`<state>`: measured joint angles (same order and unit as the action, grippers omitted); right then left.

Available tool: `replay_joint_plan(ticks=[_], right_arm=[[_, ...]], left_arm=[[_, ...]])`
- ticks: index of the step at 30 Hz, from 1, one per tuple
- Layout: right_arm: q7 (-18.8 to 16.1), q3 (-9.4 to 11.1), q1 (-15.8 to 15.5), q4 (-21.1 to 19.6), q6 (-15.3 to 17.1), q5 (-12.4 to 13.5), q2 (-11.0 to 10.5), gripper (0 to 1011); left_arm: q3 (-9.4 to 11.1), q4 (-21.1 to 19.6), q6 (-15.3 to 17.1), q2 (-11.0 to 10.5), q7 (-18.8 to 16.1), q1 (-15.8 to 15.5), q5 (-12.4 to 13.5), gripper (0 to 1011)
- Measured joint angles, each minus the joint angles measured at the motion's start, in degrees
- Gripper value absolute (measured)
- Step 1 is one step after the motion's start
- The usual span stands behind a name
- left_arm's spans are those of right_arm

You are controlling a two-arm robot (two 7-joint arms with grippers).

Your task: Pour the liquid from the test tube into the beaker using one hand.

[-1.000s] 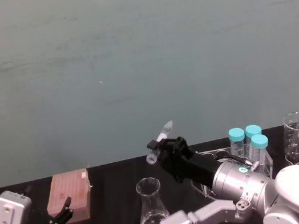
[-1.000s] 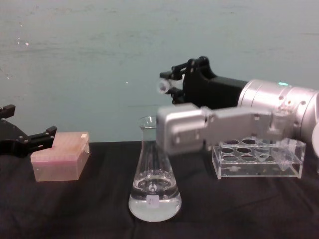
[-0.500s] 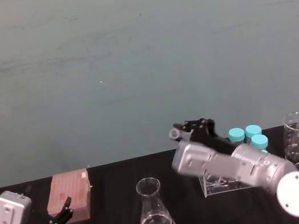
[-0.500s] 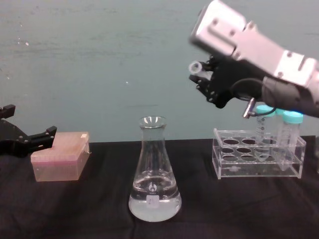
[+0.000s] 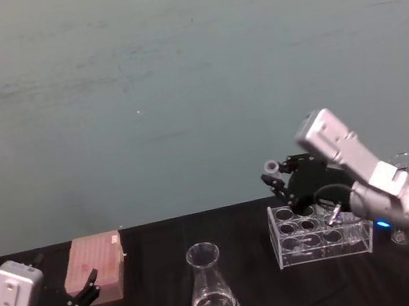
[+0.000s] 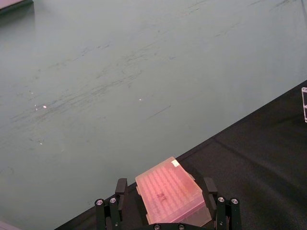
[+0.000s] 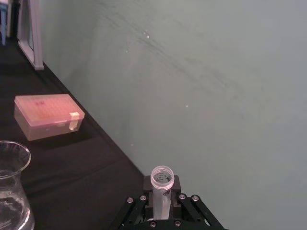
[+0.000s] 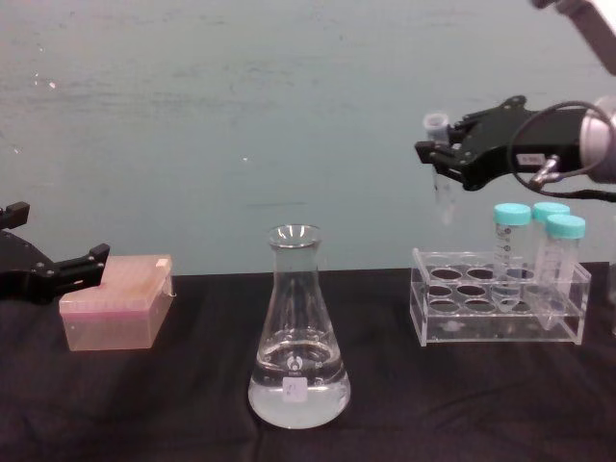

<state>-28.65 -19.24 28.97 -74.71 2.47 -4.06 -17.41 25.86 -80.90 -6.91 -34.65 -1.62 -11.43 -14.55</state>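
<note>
one right gripper (image 8: 445, 159), upper right of the chest view, is clamped on the test tube (image 8: 439, 164), upright above the clear rack (image 8: 498, 310). the beaker (image 8: 297, 337) stands lower centre with liquid (image 8: 297, 397) in its base. the left gripper (image 8: 58, 272), fingers apart, sits at mid-left beside the pink box (image 8: 117, 302).

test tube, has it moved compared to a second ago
Yes. In the chest view the right gripper has carried the test tube from above the beaker rightward, now upright over the clear rack.
</note>
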Motion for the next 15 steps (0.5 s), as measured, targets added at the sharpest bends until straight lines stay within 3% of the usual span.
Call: replay_joint_plan(ticks=[5, 15], right_arm=[[-2.3, 1.5, 0.8, 1.6, 2.1, 4.2, -0.8, 199], [-4.8, 2.0, 2.3, 5.2, 5.4, 9.2, -1.1, 199]], left_arm=[[0.0, 0.0, 0.0, 0.0, 0.0, 0.0, 0.0, 1000], [0.0, 0.0, 0.0, 0.0, 0.0, 0.0, 0.0, 1000]])
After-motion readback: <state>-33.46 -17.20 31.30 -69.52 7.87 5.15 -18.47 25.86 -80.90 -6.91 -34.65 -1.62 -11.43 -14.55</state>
